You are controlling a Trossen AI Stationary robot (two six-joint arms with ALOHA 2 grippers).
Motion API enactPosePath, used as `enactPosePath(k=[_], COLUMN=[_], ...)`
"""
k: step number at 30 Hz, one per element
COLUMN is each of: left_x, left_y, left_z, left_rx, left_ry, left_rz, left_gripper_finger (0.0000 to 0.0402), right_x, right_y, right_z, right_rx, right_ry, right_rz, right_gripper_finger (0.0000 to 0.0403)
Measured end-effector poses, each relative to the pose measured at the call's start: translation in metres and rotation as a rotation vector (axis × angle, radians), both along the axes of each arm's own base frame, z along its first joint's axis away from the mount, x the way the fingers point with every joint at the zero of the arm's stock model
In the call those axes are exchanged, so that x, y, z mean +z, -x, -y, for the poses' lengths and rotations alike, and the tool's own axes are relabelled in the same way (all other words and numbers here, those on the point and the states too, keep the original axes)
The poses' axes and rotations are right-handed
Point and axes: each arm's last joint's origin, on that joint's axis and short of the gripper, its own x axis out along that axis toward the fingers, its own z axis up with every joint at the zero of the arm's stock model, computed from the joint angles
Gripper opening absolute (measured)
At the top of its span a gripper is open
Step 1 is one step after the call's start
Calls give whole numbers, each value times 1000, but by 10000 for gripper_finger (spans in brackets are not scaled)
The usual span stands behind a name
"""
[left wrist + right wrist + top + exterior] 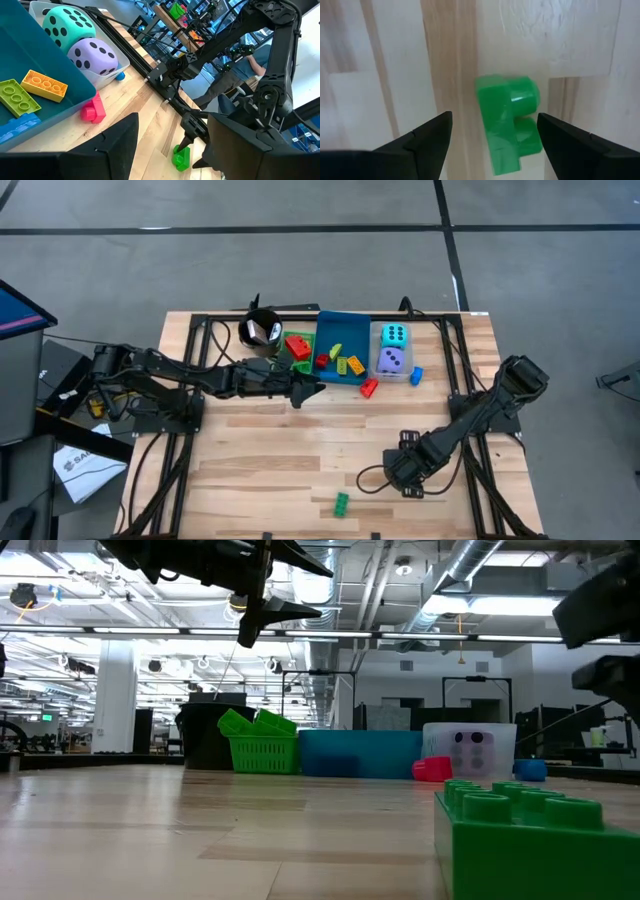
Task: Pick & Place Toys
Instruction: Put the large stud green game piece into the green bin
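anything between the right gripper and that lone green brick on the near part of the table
Nothing visible. The right gripper is open, over another green block, with only bare table between the fingers and the lone brick. In the high view the brick lies alone, apart from the trays.

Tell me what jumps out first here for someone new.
The cyan die and purple die sit together in a clear tray at the table's far side. A lone green brick lies near the front edge; the open right gripper hangs over another green block. The left gripper hovers open by the blue tray.
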Motion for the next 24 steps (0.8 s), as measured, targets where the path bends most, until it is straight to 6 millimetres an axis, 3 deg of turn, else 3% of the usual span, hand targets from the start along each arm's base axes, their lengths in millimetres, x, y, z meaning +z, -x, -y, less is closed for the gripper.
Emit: enactPosePath(k=[17,20,24], left_x=[0,0,0], left_y=[0,0,0], left_z=[0,0,0], left_rx=[1,-9,-10], left_ry=[6,9,9], left_rz=[1,1,1], left_gripper_finger=[231,231,231], right_x=[-19,-20,-19], right_y=[-3,-3,-3], right_z=[16,17,17], right_rx=[-97,-118,-146], right_ry=[-51,-51,-55], right_rz=[18,16,18], right_gripper_finger=[279,241,151])
